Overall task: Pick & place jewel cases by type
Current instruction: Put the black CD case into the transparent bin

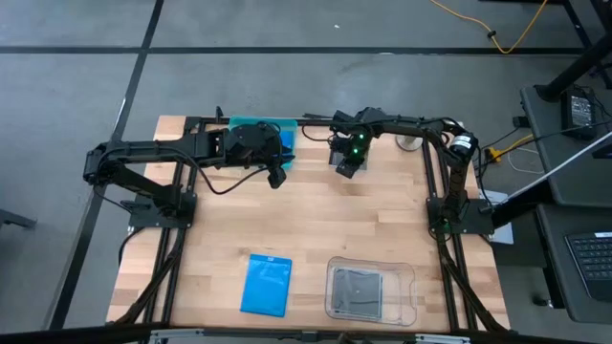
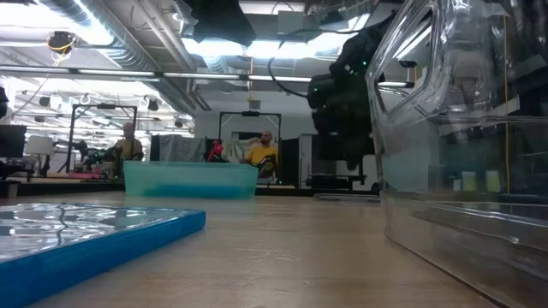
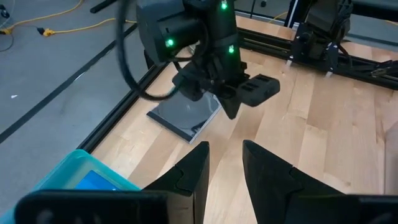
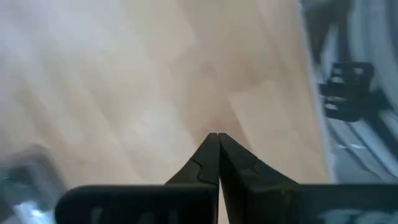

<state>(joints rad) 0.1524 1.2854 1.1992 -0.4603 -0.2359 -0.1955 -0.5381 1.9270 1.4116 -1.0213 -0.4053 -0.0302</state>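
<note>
Blue rect. case [image 1: 266,284] lies flat, lower centre of high view; in low view it's the blue slab lower left [image 2: 86,239]. Dark sq. case [image 1: 355,290] flat, lower right of centre in high view. Another dark sq. case [image 3: 186,115] flat on wood, mid-frame in left wrist view, partly hidden.

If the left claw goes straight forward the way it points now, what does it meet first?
Probably the right claw, which hangs directly ahead of the left claw in the left wrist view. A dark square jewel case lies on the table under it. Depth is unclear.
</note>
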